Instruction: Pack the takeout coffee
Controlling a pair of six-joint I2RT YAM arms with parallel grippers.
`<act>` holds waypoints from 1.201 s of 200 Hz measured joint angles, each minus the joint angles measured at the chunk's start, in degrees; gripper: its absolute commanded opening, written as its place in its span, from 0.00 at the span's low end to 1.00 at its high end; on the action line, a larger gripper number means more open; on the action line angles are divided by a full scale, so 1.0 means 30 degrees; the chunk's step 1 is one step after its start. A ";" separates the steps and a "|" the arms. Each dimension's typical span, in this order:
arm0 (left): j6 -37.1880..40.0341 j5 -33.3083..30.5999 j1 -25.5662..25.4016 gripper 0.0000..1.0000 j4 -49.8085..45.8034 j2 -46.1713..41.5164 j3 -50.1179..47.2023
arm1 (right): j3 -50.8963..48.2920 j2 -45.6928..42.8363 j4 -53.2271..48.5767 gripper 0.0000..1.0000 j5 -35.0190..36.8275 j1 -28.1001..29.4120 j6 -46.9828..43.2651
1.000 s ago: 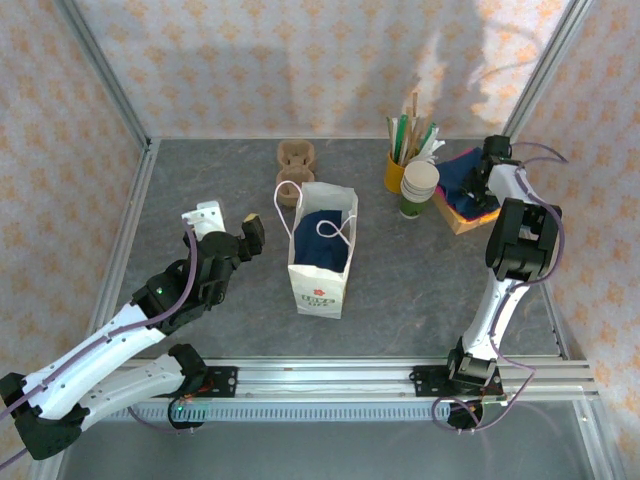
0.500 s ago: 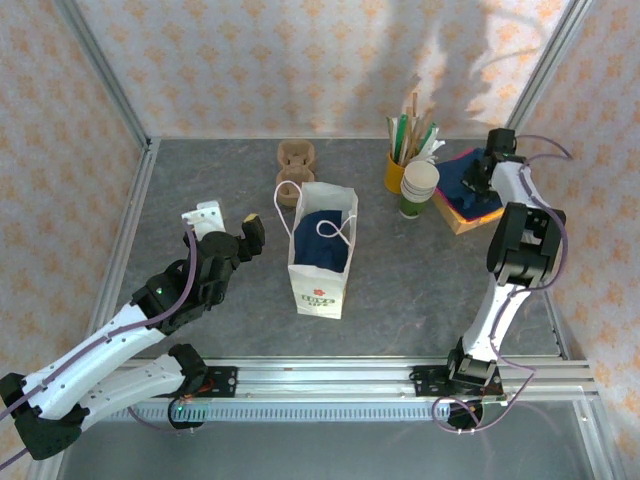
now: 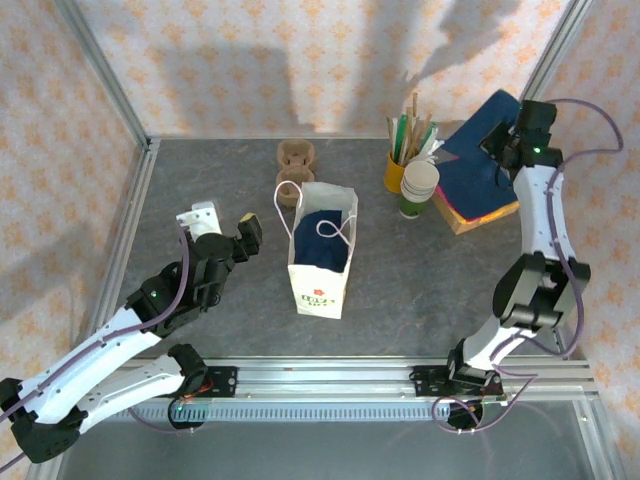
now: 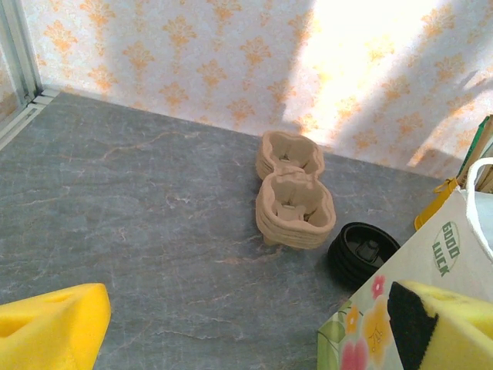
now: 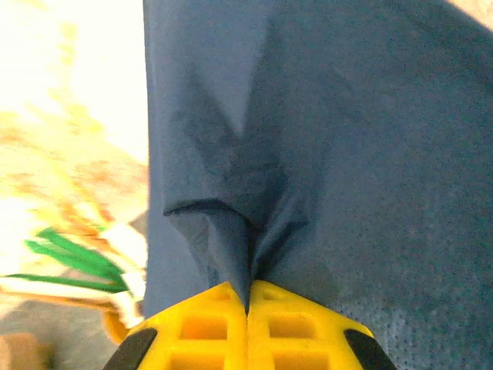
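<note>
coffee: I cannot tell where it stands; that is the point to settle first.
bag [image 3: 320, 270]: upright mid-table, mouth up, dark blue inside.
left gripper [image 3: 230, 222]: jaws spread, empty, at 9 o'clock of the bag; the nearer arm.
right gripper [image 5: 248, 301]: jaws pressed together on a fold of napkin [image 5: 323, 154], held above the tray [image 3: 470, 218], at 2 o'clock of the bag.
next move: likely napkin toward 8 o'clock, down into the bag mouth.

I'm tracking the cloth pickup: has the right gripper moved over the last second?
Yes. The right gripper, shut on the blue cloth, has gone toward the back wall and away from the cup stack, pulling the cloth up.
</note>
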 measured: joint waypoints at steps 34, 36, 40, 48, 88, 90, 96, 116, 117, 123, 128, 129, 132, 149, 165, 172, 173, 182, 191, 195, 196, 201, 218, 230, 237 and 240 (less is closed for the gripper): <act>0.0000 0.0015 0.0000 0.94 0.0000 -0.0073 0.0000 | 0.0160 -0.3024 -0.0357 0.00 -0.3016 0.0000 0.1661; 0.0000 0.0022 0.0000 0.94 0.0000 -0.0080 0.0000 | 0.0160 -0.3198 -0.0372 0.00 -0.3279 0.0000 0.1821; 0.0000 0.0029 0.0000 0.94 0.0000 -0.0087 0.0000 | 0.0160 -0.3504 -0.0415 0.00 -0.3774 0.0000 0.2106; 0.0000 0.0073 0.0000 0.94 0.0000 -0.0124 0.0000 | 0.0095 -0.4197 -0.0401 0.00 -0.4940 0.0000 0.2929; -0.0015 0.0459 0.0000 0.94 0.0044 -0.0262 0.0000 | -0.1494 -0.7184 -0.0036 0.00 -0.9224 0.2200 0.6681; -0.0015 0.0503 0.0000 0.94 0.0051 -0.0262 0.0000 | -0.1574 -0.7286 0.0000 0.00 -0.9289 0.2470 0.6863; -0.0022 0.0576 0.0000 0.94 0.0087 -0.0277 0.0000 | -0.1792 -0.7548 0.0095 0.00 -0.9581 0.3184 0.7344; -0.0095 0.0838 0.0000 0.94 0.0291 -0.0277 0.0000 | -0.2936 -0.8524 0.0321 0.00 -1.0032 0.5384 0.8816; -0.0102 0.0860 0.0000 0.94 0.0299 -0.0277 0.0000 | -0.2980 -0.8553 0.0321 0.00 -1.0040 0.5442 0.8845; -0.0138 0.0947 0.0000 0.94 0.0357 -0.0277 0.0000 | -0.3388 -0.8910 0.0364 0.00 -1.0040 0.5974 0.9296; -0.0146 0.1013 0.0000 0.94 0.0401 -0.0277 0.0000 | -0.3716 -0.9187 0.0408 0.00 -1.0047 0.6331 0.9632; -0.0153 0.1013 0.0000 0.94 0.0423 -0.0277 0.0000 | -0.3759 -0.9224 0.0430 0.00 -1.0047 0.6375 0.9683; -0.0153 0.1020 0.0000 0.94 0.0437 -0.0277 0.0000 | -0.3963 -0.9377 0.0466 0.00 -1.0047 0.6579 0.9792; -0.0219 0.1137 0.0000 0.94 0.0561 -0.0277 0.0000 | -0.5078 -1.0331 0.0656 0.00 -1.0032 0.7482 1.0863; -0.0306 0.1224 0.0000 0.94 0.0583 -0.0277 0.0000 | -0.5829 -1.0950 0.0758 0.00 -0.9938 0.8072 1.1548; -0.0313 0.1290 0.0000 0.94 0.0590 -0.0270 0.0000 | -0.6084 -1.1154 0.0801 0.00 -0.9821 0.8378 1.1795; -0.0313 0.1297 0.0000 0.94 0.0590 -0.0277 0.0000 | -0.6105 -1.1169 0.0809 0.00 -0.9814 0.8408 1.1803; -0.0342 0.1384 0.0000 0.94 0.0590 -0.0270 0.0000 | -0.6339 -1.1315 0.0896 0.00 -0.9653 0.8888 1.2116; -0.0372 0.1457 0.0000 0.94 0.0583 -0.0270 0.0000 | -0.6484 -1.1358 0.0940 0.00 -0.9442 0.9377 1.2327; -0.0379 0.1479 0.0000 0.94 0.0583 -0.0270 0.0000 | -0.6543 -1.1358 0.0962 0.00 -0.9369 0.9653 1.2415; -0.0386 0.1501 0.0000 0.94 0.0583 -0.0270 0.0000 | -0.6550 -1.1358 0.0962 0.00 -0.9362 0.9719 1.2429; -0.0437 0.1515 0.0000 0.94 0.0583 -0.0270 0.0000 | -0.6615 -1.1351 0.1020 0.00 -0.9173 1.0061 1.2553; -0.0495 0.1530 0.0000 0.93 0.0583 -0.0270 0.0000 | -0.6696 -1.1213 0.1071 0.00 -0.8473 1.1504 1.2896; -0.0510 0.1530 0.0000 0.93 0.0583 -0.0270 0.0000 | -0.6688 -1.0994 0.1217 0.00 -0.7825 1.2772 1.3041; -0.0517 0.1530 0.0000 0.93 0.0576 -0.0270 0.0000 | -0.6652 -1.0812 0.1253 0.00 -0.7446 1.3457 1.3063; -0.0517 0.1530 0.0000 0.94 0.0576 -0.0270 0.0000 | -0.6623 -1.0703 0.1290 0.00 -0.7227 1.3821 1.3100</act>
